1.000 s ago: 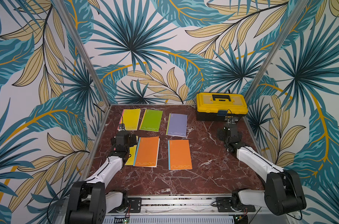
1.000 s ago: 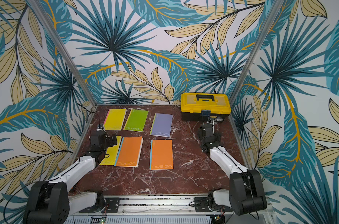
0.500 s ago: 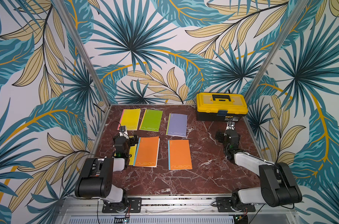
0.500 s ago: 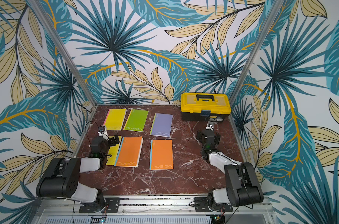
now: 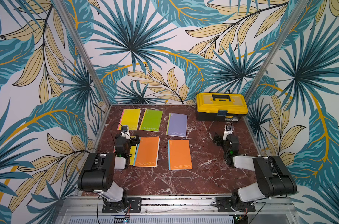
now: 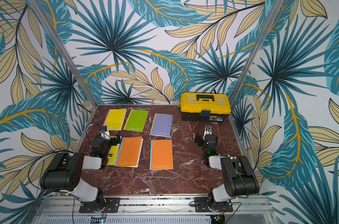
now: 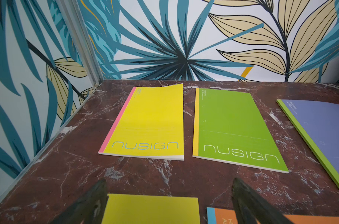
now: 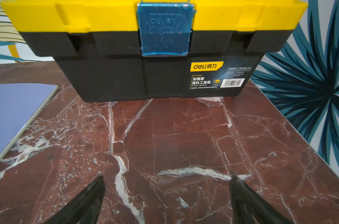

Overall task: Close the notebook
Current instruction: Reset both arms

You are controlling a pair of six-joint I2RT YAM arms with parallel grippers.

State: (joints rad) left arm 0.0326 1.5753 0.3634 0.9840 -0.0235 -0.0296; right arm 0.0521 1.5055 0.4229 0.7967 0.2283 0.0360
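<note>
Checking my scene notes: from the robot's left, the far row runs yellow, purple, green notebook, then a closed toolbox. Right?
Not quite: green and purple are swapped. In both top views it runs yellow notebook, green notebook, purple notebook, then the closed toolbox.

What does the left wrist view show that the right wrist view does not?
Only the left wrist view: the open left gripper, a yellow paper notebook with a pink spine, a green paper notebook, an orange notebook corner. Only the right wrist view: the open right gripper, a yellow-and-black plastic toolbox. Both: the purple paper notebook, the red marble tabletop, the leaf-patterned wall.
</note>
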